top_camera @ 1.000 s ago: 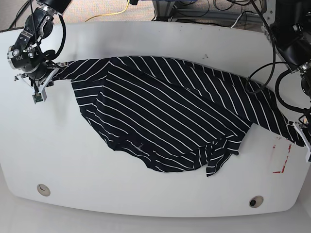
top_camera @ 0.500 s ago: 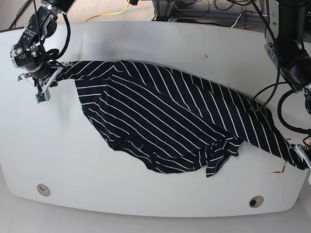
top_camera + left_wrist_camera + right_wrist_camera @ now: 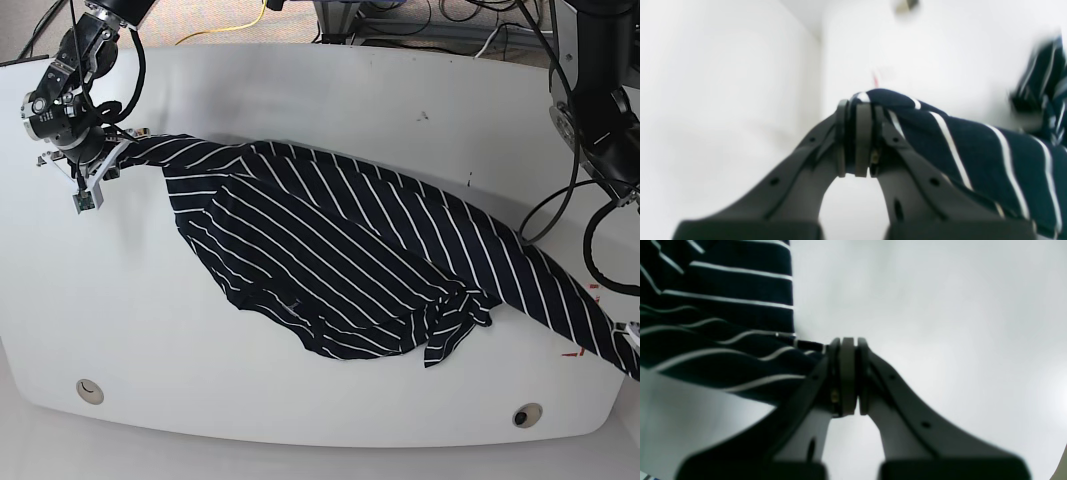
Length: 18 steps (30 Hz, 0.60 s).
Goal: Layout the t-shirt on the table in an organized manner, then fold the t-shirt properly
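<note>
The dark navy t-shirt (image 3: 340,260) with thin white stripes lies stretched diagonally across the white table (image 3: 300,100), from upper left to lower right. At the table's left side my right gripper (image 3: 95,172) is shut on one end of the cloth; the right wrist view has its fingertips (image 3: 844,373) pinched on striped fabric (image 3: 713,340). At the right edge my left gripper (image 3: 630,350) is shut on the other end, partly cut off by the frame. The left wrist view has those fingertips (image 3: 857,133) clamping a fold of the t-shirt (image 3: 973,150). A bunched sleeve (image 3: 450,325) lies at the lower middle.
A red-outlined mark (image 3: 578,352) shows partly beside the cloth's right end. Two round fittings (image 3: 89,390) (image 3: 526,414) sit near the front edge. Cables (image 3: 230,25) run on the floor behind the table. Black arm links and hoses (image 3: 600,110) stand at the right.
My left gripper has pulled the shirt's right end further down and right along the table edge. The cloth has drawn longer and narrower on the diagonal. The right gripper has hardly moved.
</note>
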{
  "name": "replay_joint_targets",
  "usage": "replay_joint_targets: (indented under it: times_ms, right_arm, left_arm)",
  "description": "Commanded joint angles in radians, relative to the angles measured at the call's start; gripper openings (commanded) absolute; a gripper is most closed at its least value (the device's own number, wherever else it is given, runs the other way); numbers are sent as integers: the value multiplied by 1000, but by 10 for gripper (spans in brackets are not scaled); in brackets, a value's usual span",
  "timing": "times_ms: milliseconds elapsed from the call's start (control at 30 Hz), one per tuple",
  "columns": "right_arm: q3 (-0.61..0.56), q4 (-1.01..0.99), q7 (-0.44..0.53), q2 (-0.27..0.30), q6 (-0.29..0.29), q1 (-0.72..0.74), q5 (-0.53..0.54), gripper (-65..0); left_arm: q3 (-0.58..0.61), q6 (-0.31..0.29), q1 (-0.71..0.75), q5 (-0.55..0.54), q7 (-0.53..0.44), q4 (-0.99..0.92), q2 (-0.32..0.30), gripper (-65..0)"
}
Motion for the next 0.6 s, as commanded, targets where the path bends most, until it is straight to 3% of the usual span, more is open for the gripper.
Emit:
replay_joint_targets:
  times_ms: [0,567]
  right_arm:
    - [5,21,14,17,3,11,0,-650]
    - [4,21,14,17,3,11,3,-650]
  left_arm:
    - [0,6,-78,-6,1,31,-18,-650]
    - [54,6,-239,-6,26,54,-18,-650]
